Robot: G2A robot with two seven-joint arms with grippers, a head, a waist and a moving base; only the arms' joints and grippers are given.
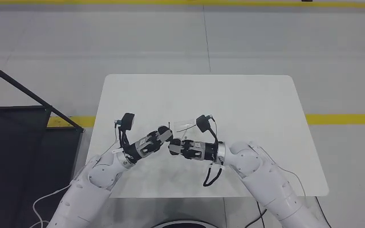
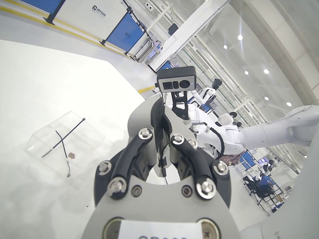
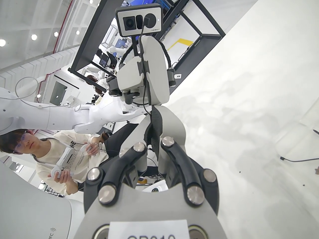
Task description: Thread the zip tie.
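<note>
From the top camera I see both arms meeting low and centre in the frame, over the near part of the white table (image 1: 256, 108). The left gripper (image 1: 164, 137) comes in from the lower left and the right gripper (image 1: 176, 145) from the lower right. Their tips are touching or just apart; I cannot tell which from here. Whatever lies between them is too small to make out. Just above the tips a clear tray (image 1: 184, 123) rests on the table, its outline barely readable.

In the left wrist camera, the left gripper (image 2: 161, 123) is clenched, its black pads pressed flat together at centre frame. A thin black strip, which I take for the zip tie (image 2: 163, 169), runs down the gap behind the pads toward the palm. Its front end is hidden by the pads. Beyond the tips, the right arm's wrist camera (image 2: 177, 80) is in view; the left fingers hide the right fingers. At lower left the tray holds loose ties (image 2: 71, 131): two dark ones crossed, and a pale one beside them that is hard to make out.

In the right wrist camera, the right gripper (image 3: 154, 125) is clenched too, pads together at centre frame. They show edge-on, so I cannot tell whether anything is pinched there. The left gripper's housing stands just past the tips. At the right edge one of the loose ties is cut off by the frame.
</note>
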